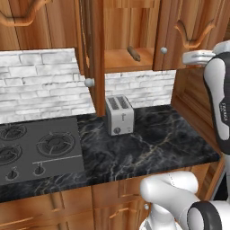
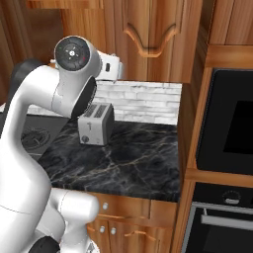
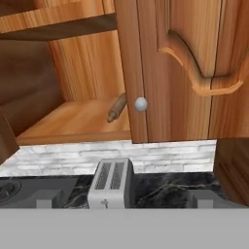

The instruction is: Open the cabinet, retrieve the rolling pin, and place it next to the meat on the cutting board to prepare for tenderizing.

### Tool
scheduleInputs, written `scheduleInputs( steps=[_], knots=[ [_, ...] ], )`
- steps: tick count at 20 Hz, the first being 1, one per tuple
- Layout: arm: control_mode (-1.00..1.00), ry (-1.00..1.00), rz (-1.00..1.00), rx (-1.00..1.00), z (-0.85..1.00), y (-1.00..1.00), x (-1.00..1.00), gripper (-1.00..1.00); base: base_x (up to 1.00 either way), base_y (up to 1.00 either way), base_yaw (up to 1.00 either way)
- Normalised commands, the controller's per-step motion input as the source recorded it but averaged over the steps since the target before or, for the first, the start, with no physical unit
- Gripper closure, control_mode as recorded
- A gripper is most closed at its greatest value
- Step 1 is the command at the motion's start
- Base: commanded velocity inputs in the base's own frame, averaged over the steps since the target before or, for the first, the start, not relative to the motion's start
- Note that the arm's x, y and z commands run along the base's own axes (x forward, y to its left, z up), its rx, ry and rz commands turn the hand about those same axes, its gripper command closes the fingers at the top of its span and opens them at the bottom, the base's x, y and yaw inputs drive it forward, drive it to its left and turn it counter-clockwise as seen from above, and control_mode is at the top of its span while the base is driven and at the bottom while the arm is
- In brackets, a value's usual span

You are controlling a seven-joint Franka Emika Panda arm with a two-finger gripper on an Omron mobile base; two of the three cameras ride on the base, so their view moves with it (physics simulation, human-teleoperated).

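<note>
The cabinet (image 1: 121, 33) has its left door swung open and its right door shut. The rolling pin (image 3: 116, 108) lies at the shelf's right edge, above the desk's toaster (image 1: 119, 115). The pincer (image 3: 124, 204) is released; reaching in comes next.

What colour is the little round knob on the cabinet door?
Shiny silver-grey. The knob on the closed cabinet door shows best in the hand view.

Cabinet (image 1: 179, 31) of reddish-brown wood: left door swung wide open, right door shut, silver knob showing. Slim brown rolling pin (image 1: 133, 53) lies angled on the bottom shelf, at one o'clock from centre.
</note>
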Motion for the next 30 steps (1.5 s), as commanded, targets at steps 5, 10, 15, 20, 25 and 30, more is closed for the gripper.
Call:
scheduleInputs(
  steps=[5, 10, 15, 20, 25, 30],
  knots=[
    [-1.00, -0.01, -0.03, -0.03, 0.10, -0.03, 0.30, -1.00, 0.00, 0.00, 0.00],
    [-1.00, 0.00, -0.07, -0.04, 0.18, -0.01, 0.43, -1.00, 0.00, 0.00, 0.00],
    [-1.00, -0.03, -0.04, -0.13, 0.22, -0.07, 0.13, -1.00, 0.00, 0.00, 0.00],
    [-1.00, 0.00, -0.01, -0.06, 0.02, 0.00, 0.16, -1.00, 0.00, 0.00, 0.00],
    [-1.00, 0.00, 0.00, -0.03, -0.01, 0.00, 0.24, -1.00, 0.00, 0.00, 0.00],
    [-1.00, -0.07, 0.00, -0.15, -0.18, 0.00, 0.44, -1.00, 0.00, 0.00, 0.00]
  ],
)
